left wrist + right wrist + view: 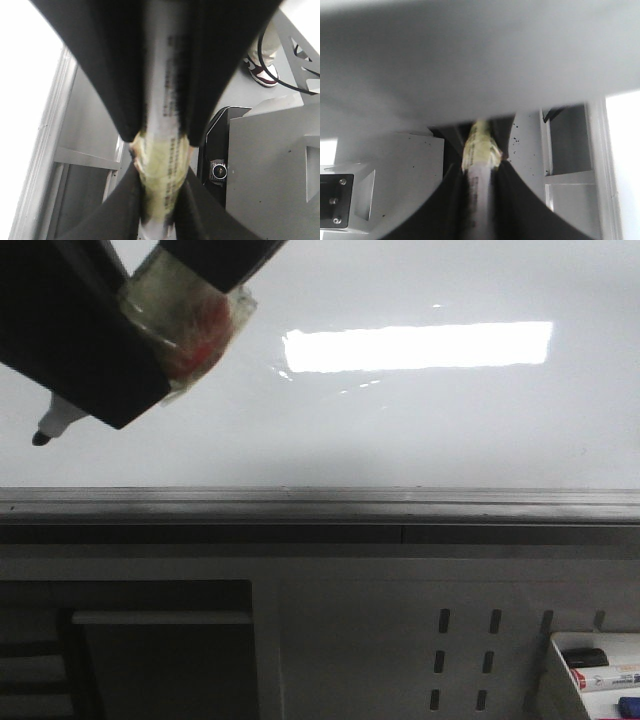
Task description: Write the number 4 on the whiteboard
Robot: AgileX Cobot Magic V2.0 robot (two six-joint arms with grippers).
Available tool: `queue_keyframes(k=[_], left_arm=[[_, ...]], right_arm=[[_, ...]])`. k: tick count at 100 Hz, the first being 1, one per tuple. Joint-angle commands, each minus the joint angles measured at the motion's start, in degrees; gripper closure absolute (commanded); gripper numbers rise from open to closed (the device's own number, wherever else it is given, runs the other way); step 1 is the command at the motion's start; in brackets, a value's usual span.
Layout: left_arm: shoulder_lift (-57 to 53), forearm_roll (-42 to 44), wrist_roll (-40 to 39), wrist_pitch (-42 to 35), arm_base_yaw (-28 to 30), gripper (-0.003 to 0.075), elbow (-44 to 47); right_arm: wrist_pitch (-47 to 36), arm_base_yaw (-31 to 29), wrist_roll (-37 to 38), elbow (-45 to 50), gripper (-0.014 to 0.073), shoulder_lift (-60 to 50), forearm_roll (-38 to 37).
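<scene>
The whiteboard (420, 430) fills the upper front view, glossy white with a bright rectangular reflection, and no number 4 shows on it. My left gripper (170, 330) reaches in from the top left, shut on a tape-wrapped marker (185, 325). The marker's black tip (40, 437) hangs just in front of the board's left part; I cannot tell whether it touches. In the left wrist view the gripper (160, 200) clamps the marker (162, 145) beside the board (22, 100). My right gripper (480, 172) is closing on another taped marker (479, 190), out of the front view.
A grey metal rail (320, 502) runs along the board's lower edge. Below it is a grey perforated panel (470, 640) with slots. A white tray (556, 670) at the bottom right holds markers. A large blurred grey surface (470, 60) fills the upper right wrist view.
</scene>
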Motion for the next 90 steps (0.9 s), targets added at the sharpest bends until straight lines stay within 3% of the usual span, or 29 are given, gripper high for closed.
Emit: queue_keyframes(k=[1,16,33,40,55,77,90], left_arm=[[-0.89,-1.81,0.5,-1.65,-0.47,0.0731,-1.78],[-0.89,-1.81,0.5,-1.65,-0.47,0.0682,-1.78],[-1.12,-1.67,0.5,-1.55,-0.35,0.0383,-1.86],[-2.07,-1.42,0.06,-1.55,0.02,0.0307,-1.86],[-6.13,-1.42,-0.58,-3.29,2.76,0.03,-1.86],[-14.73,-2.22,-2.97,-3.21,11.89,0.03,0.96],[-19.92,-5.1,-2.97,-3.55,17.6,0.03,5.52]], right_arm=[[-0.43,-0.08,-0.21,-2.07,0.0557,-1.53,1.89],[0.07,-0.08,-0.21,-2.07,0.0599,-1.53,1.89],[0.62,-0.08,-0.21,-2.07,0.0614,-1.53,1.4],[0.62,-0.08,-0.21,-2.07,0.0614,-1.64,-0.21],[-1.84,-0.08,3.56,-2.07,0.0615,-3.46,-4.26],[-3.8,-1.21,20.05,-1.23,0.063,-9.45,-17.95],[-6.94,-5.47,22.97,4.3,0.0629,-14.7,-18.42]])
